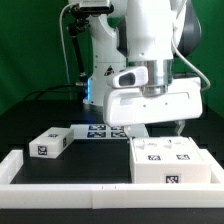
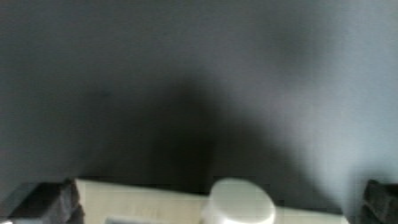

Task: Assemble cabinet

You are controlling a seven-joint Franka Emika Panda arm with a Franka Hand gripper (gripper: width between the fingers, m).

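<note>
Just behind the cabinet box [image 1: 172, 162], both views show the fingers [image 2: 43, 203] spread wide, gripping nothing.

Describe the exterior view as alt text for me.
The open claw hangs just behind a big white tagged box at the exterior view's right. A smaller tagged block lies left, the marker board between them.

Block [image 1: 48, 144] exterior view's left, box [image 1: 172, 163] right; marker board [image 1: 100, 131] btwn, behind.
</note>
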